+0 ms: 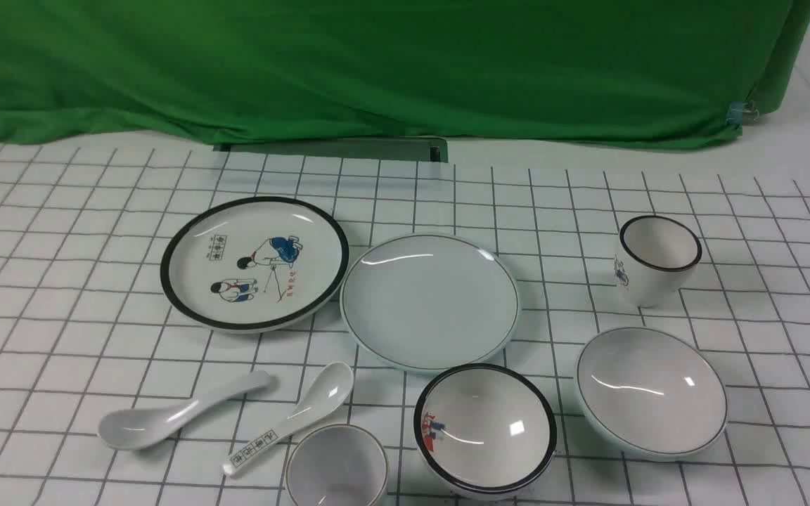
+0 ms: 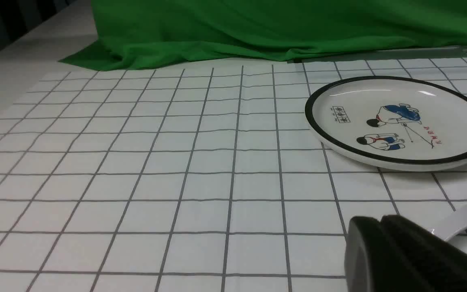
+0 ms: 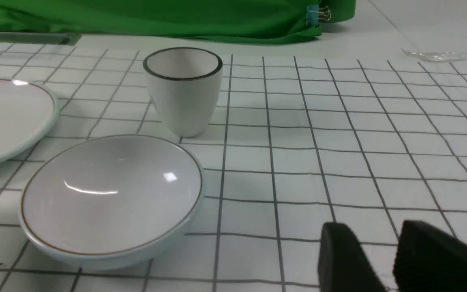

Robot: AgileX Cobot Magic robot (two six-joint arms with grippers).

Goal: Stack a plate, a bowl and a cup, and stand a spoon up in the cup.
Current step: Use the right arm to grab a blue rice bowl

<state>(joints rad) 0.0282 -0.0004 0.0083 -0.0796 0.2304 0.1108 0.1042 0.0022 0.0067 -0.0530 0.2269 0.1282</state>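
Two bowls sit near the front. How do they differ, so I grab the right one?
The plain bowl has a thin dark rim line; the pictured bowl a thick black rim. The plain bowl is bare inside; the pictured bowl carries a red-and-blue picture. The plain bowl sits right of the pictured bowl and looks wider. Both are upright and empty.
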